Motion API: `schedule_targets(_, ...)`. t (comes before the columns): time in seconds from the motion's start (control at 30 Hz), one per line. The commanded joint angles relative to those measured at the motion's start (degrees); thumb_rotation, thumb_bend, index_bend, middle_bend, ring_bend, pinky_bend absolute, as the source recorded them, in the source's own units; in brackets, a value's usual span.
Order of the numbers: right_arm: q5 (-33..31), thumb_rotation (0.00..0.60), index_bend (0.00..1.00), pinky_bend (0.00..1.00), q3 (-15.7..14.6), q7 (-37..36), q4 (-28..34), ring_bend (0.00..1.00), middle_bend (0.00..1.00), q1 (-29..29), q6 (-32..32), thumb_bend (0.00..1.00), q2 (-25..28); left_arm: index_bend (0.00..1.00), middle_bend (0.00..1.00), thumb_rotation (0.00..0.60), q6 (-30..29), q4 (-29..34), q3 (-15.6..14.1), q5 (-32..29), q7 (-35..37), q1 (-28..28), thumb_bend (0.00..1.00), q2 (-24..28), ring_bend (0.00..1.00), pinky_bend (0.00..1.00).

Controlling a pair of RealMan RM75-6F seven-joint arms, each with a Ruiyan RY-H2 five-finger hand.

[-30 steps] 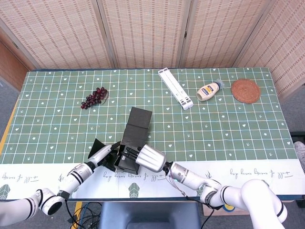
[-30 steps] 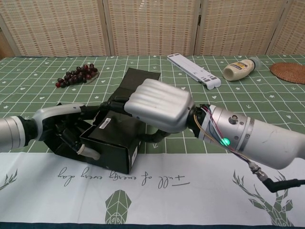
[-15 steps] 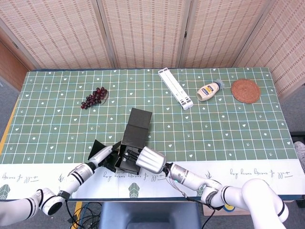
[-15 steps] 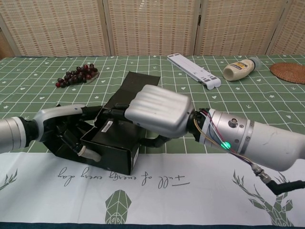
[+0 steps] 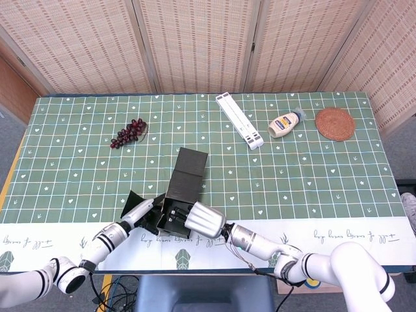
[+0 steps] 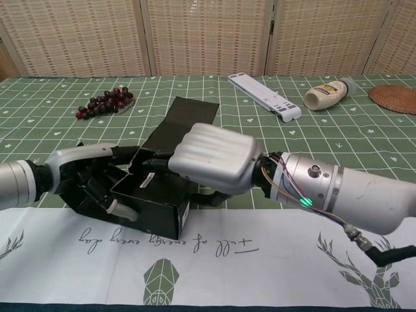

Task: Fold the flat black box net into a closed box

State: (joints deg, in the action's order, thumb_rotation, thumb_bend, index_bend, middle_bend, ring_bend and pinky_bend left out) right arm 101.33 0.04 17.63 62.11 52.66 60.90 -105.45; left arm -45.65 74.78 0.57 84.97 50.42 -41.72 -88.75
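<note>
Silver right hand, ribbed knuckles, coloured wrist wires, green light, white forearms

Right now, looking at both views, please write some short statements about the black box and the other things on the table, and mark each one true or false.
1. Both hands are on the black box. True: the left hand and the right hand are at it.
2. The box is fully closed. False: a flap still lies open behind it.
3. The grapes lie left of the box. True.
4. The mayonnaise bottle stands upright. False: it lies on its side.
5. The woven coaster is under the bottle. False: it lies apart, beside it.
</note>
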Motion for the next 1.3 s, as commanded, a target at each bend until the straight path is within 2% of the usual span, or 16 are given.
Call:
schedule_targets(0.03, -0.1, 0.600, 0.16, 0.92, 0.1, 0.2, 0.3, 0.67, 0.24, 0.0, -0.1, 0.38, 0.2, 0.15, 0.13, 0.600, -0.1, 0.0, 0.1, -0.2, -0.3, 0.1, 0.09, -0.2, 0.53, 0.90)
schedule_targets(0.13, -0.2, 0.600, 0.16, 0.92, 0.1, 0.2, 0.5, 0.67, 0.24, -0.1, 0.0, 0.38, 0.4, 0.20, 0.19, 0.600, -0.1, -0.2, 0.3, -0.7, -0.7, 0.3, 0.09, -0.5, 0.54, 0.90)
schedule_targets(0.23, -0.1, 0.600, 0.16, 0.92, 0.0, 0.4, 0.8, 0.67, 0.24, -0.1, -0.1, 0.38, 0.5, 0.22, 0.21, 0.600, 0.1, -0.2, 0.5, -1.1, -0.8, 0.2, 0.09, -0.6, 0.55, 0.90)
schedule_targets(0.53, -0.1, 0.600, 0.20, 0.92, -0.4, 1.5, 2.0, 0.68, 0.28, 1.0, -2.8, 0.39, 1.5, 0.23, 0.22, 0.600, 0.3, 0.3, 0.7, -1.2, -0.6, 0.3, 0.09, -0.4, 0.55, 0.90)
schedule_targets(0.73, -0.8, 0.600, 0.30, 0.92, -0.7, 2.9, 4.1, 0.70, 0.33, 2.0, -6.6, 0.42, 3.1, 0.23, 0.22, 0.600, 0.3, 0.6, 0.6, -1.0, -0.1, 0.4, 0.09, -0.3, 0.55, 0.90)
schedule_targets(1.1, -1.7, 0.600, 0.54, 0.92, -0.1, 3.2, 6.8, 0.75, 0.52, 4.2, -10.6, 0.57, 5.2, 0.23, 0.22, 0.600, -0.1, 1.7, 0.4, -0.2, 0.8, 0.4, 0.09, 0.2, 0.55, 0.90)
schedule_targets(1.3, -2.1, 0.600, 0.70, 0.93, 0.3, 3.4, 8.2, 0.76, 0.69, 5.3, -12.3, 0.65, 6.4, 0.23, 0.22, 0.600, 0.0, 2.1, 0.3, 0.2, 1.3, 0.2, 0.09, 0.3, 0.55, 0.90)
